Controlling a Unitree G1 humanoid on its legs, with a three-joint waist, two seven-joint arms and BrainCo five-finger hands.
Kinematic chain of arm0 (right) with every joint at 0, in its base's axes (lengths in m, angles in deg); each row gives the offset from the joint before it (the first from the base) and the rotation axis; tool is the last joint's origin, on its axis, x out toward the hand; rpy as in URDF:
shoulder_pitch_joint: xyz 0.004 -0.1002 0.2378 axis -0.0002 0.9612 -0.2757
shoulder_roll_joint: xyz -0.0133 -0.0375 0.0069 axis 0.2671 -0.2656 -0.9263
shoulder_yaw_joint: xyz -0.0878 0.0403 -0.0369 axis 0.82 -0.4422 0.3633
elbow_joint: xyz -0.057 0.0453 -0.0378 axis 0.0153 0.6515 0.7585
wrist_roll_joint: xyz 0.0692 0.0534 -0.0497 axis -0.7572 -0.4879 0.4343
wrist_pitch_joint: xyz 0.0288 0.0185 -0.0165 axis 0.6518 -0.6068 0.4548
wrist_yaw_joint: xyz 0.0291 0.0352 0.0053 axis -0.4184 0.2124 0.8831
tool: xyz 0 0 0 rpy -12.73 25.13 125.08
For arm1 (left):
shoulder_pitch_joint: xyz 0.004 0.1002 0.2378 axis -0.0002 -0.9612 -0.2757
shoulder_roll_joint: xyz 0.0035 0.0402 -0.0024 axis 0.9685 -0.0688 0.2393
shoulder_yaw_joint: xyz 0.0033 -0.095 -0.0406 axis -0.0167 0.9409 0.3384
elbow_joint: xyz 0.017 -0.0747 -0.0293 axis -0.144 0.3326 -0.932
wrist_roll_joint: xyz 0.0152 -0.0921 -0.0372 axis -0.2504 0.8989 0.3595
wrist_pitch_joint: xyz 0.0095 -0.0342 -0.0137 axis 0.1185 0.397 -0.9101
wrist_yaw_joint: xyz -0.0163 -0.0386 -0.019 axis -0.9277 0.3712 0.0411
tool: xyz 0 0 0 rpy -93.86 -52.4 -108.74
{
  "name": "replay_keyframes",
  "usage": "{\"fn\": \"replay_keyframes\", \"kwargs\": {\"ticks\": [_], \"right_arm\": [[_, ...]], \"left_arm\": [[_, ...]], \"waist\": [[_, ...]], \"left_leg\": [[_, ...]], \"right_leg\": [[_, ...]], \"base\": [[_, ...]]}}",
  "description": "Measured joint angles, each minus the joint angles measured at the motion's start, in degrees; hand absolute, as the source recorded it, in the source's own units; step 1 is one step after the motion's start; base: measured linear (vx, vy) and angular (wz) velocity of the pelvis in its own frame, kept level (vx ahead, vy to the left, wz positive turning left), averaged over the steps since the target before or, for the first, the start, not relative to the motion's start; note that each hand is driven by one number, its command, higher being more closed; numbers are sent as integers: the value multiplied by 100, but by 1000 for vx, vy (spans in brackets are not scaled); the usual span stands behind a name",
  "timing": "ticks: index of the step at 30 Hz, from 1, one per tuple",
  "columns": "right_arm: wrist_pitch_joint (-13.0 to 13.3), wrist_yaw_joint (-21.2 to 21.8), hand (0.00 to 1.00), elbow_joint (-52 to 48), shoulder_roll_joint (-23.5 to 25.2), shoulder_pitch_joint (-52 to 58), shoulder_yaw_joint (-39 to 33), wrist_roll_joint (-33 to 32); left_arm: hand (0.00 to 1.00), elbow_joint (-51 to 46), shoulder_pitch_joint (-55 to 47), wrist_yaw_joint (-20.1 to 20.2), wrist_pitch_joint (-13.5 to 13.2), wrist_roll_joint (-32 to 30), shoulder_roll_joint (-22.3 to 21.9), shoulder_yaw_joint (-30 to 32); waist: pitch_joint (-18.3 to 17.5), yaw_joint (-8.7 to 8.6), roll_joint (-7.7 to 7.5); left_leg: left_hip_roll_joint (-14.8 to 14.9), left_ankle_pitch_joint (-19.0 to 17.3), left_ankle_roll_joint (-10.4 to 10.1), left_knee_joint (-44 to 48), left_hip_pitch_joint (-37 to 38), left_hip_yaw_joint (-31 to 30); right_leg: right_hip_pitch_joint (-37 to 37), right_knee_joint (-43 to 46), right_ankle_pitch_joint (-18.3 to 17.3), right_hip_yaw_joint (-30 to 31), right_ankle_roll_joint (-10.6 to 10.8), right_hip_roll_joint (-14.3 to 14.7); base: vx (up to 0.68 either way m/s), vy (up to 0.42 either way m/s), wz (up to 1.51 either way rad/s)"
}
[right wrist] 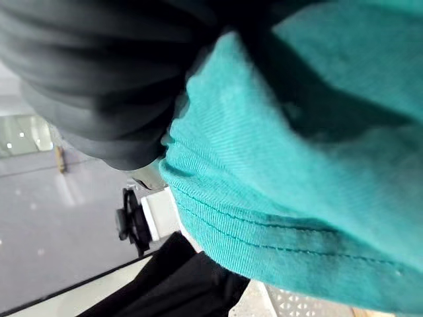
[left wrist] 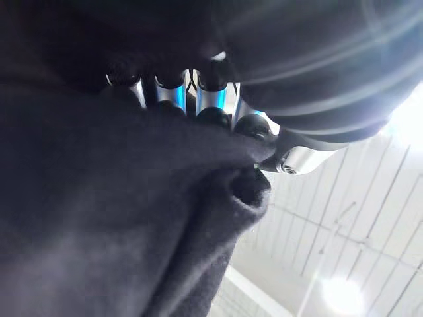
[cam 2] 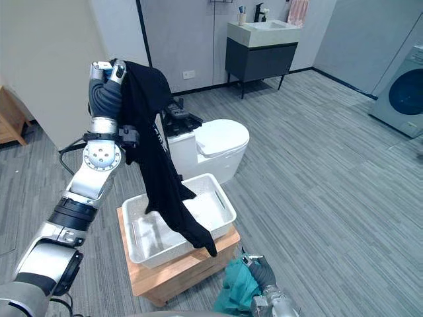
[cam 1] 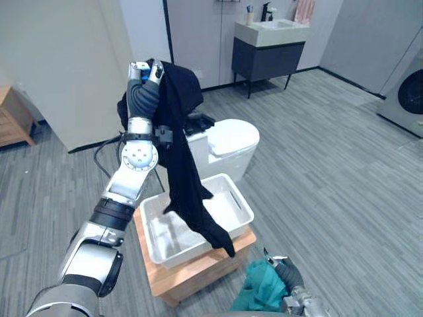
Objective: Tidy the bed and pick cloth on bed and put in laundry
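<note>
Black soft garment (cam 1: 180, 155) hangs limp from our raised left hand (cam 1: 144, 71), its tail below draped across the white plastic basket (cam 1: 243, 201).
Fingers (left wrist: 211, 100) curl over a bunched fold; we judge it light and floppy, best gripped by gathered fabric. Our right hand (cam 1: 291, 272) meets a teal cloth (cam 1: 263, 292); we cannot tell its hold.

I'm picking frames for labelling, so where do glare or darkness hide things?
Left wrist view: the black cloth darkens the picture around the left hand, and a ceiling lamp flares bright. Right wrist view: the teal cloth carries a dark shadow. Eye views: even light, the white basket plainly lit.
</note>
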Motion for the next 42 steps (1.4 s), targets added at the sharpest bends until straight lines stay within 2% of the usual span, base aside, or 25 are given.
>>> {"fn": "replay_keyframes", "kwargs": {"ticks": [4,6,7,9,12,16,20,21,28,33,34,37,39,42], "right_arm": [[18,-14,100,-2,-10,-242,7,-193],[87,-83,100,-3,-25,-433,-2,-277],[117,-116,100,-2,-23,-641,0,-320],[125,-117,100,-2,-15,-718,3,-341],[151,-117,100,-1,-25,-727,-5,-411],[377,-111,100,-10,-26,-803,-1,-427],[398,-125,100,-3,-20,-907,57,-435],[399,-133,100,-3,-16,-937,62,-435],[577,-242,100,-4,-17,-1008,56,-419],[621,-350,100,-33,-17,-998,-21,-262],[621,-360,100,-142,-18,-980,-178,-155],[619,-361,100,-357,-27,-948,-494,-68],[613,-355,100,-509,-132,-963,-924,76],[598,-338,100,-739,-321,-954,-1365,258]], "left_arm": [[100,377,493,288,12,-146,60,-484],[100,537,536,378,49,-215,66,-593],[100,685,513,488,177,-359,59,-686],[100,715,499,526,292,-396,59,-772],[100,822,414,587,438,-838,-66,-908],[100,1520,493,543,683,-1256,-177,-896],[100,2015,541,582,843,-1451,-178,-885],[0,2049,540,603,873,-1472,-180,-881],[0,2224,356,522,933,-1484,-365,-467],[0,2062,-308,470,913,-1425,-401,27],[0,1710,-721,480,876,-1266,-387,183],[0,1139,-1326,526,850,-1132,-395,369],[0,440,-2160,723,811,-1022,-439,582],[0,-299,-2900,863,787,-814,-686,816]], "waist": [[476,-13,-148],[814,-83,-150],[1183,-182,-133],[1367,-190,-138],[1612,-224,-140],[1937,-319,-148],[2196,-310,-179],[2216,-303,-197],[2219,-273,-197],[2215,-236,-194],[2211,-111,-191],[2168,13,-190],[1806,101,-135],[1521,294,-79]], "left_leg": [[-61,46,85,37,-425,16],[-125,128,187,62,-643,44],[-176,151,215,103,-753,100],[-176,150,215,169,-827,177],[-131,71,321,436,-1106,235],[-35,-77,422,838,-1517,228],[22,-200,457,1074,-1880,155],[31,-200,457,1110,-1955,131],[86,-198,465,1241,-2034,-7],[154,-200,462,1291,-1848,-225],[196,-215,457,1284,-1740,-282],[245,-186,406,1223,-1533,-343],[247,-136,328,1106,-1440,-471],[226,-58,214,867,-1065,-525]], "right_leg": [[-466,85,144,106,-12,-40],[-734,73,274,166,-20,-88],[-857,65,349,236,48,-140],[-940,58,400,305,45,-146],[-1133,56,469,396,31,-146],[-1385,60,616,400,-18,-144],[-1608,54,742,397,-40,-142],[-1658,55,768,393,-31,-143],[-1624,53,791,296,0,-130],[-1269,-40,791,79,0,-91],[-1129,-51,790,51,0,-55],[-902,-82,788,-36,-1,-10],[-755,-161,784,-101,-2,7],[-426,-214,725,-176,-49,27]], "base": [[-146,-15,-11],[-125,10,-12],[-79,23,-18],[-58,13,-22],[-2,-7,-14],[-14,2,-1],[-65,11,6],[-49,10,8],[7,-2,8],[19,-24,21],[9,-36,20],[19,-35,24],[46,-29,25],[49,-2,18]]}}
